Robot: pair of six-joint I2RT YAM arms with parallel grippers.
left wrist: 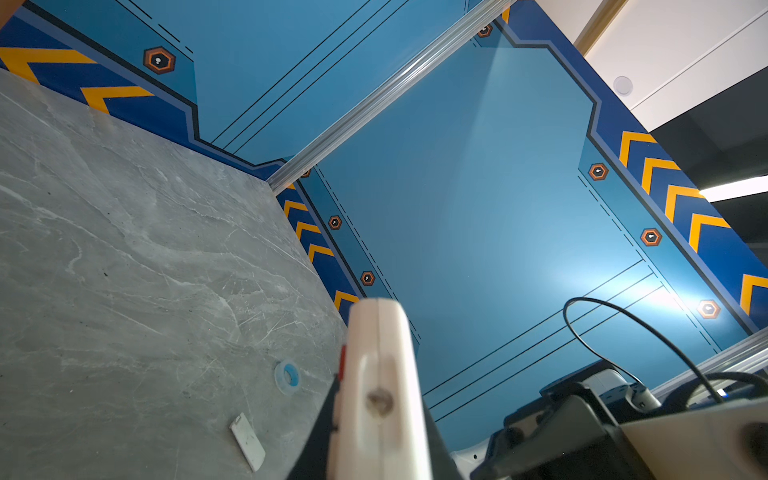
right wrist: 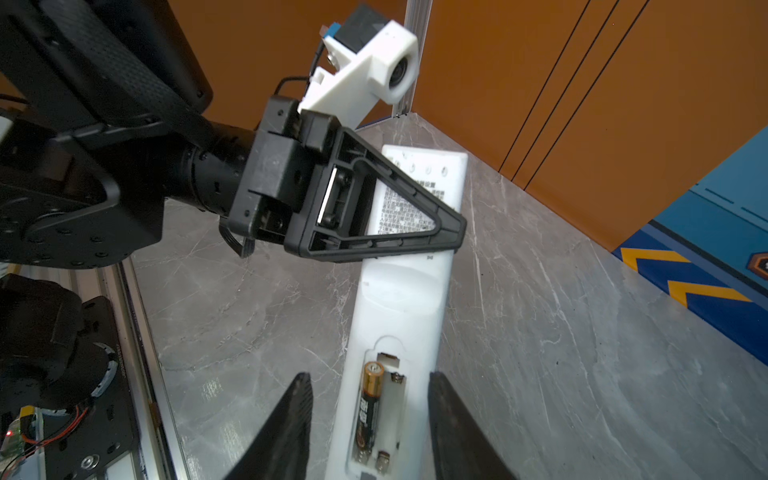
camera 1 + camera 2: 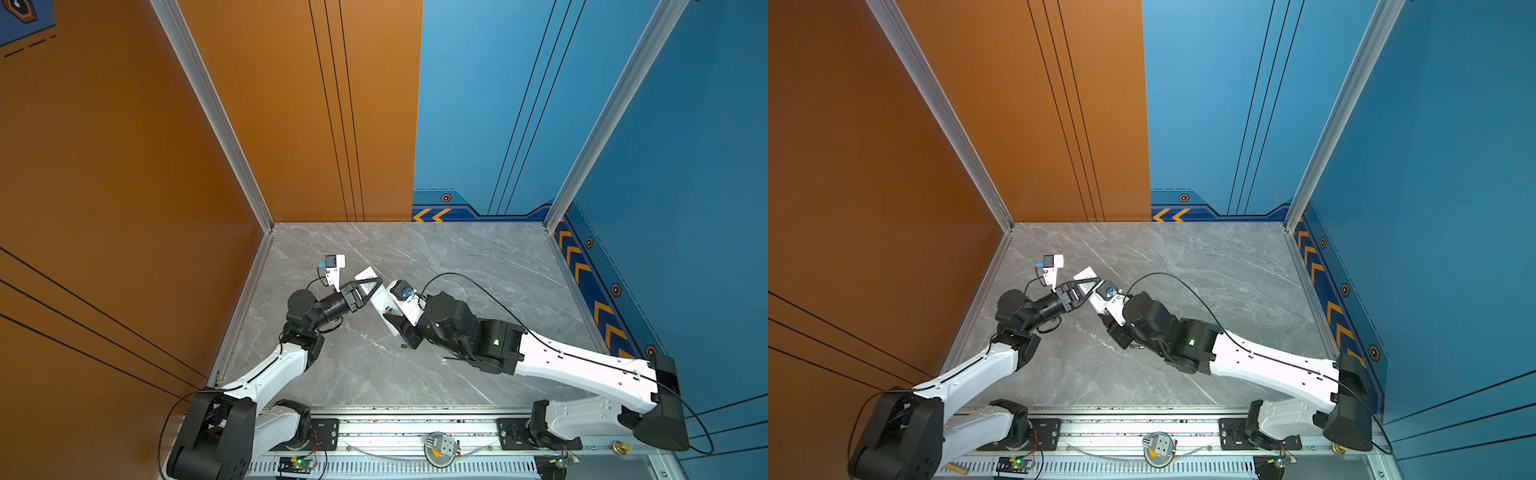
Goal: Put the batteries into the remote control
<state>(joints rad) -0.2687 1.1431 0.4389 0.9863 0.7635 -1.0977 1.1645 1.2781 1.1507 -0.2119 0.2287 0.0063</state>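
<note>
While one battery (image 2: 368, 411) is seated in the open bay (image 2: 390, 419) of the remote (image 2: 399, 299), which is clenched over the table (image 2: 540, 332) by the left gripper (image 2: 449, 232), with the right gripper (image 2: 370, 377) released astride it, the battery could be knocked out if that gripper is dragged sideways.

grey marble table (image 3: 457, 270) | on it: blue ring (image 1: 287, 376); small white plate (image 1: 248, 446)

Looking like a robotics lab test cell: orange panels (image 3: 124, 145) and blue chevron-printed panels (image 3: 478, 104) are boxing in a grey marble-look tabletop (image 3: 457, 257), aluminium extrusion posts (image 3: 216, 124) are framing its far corners, a left arm (image 3: 274, 370) and right arm (image 3: 582, 370) are sitting on a slotted rail (image 3: 415, 432) along its near edge, and a bare circuit board (image 3: 296, 462) is glowing green among loose wiring.
</note>
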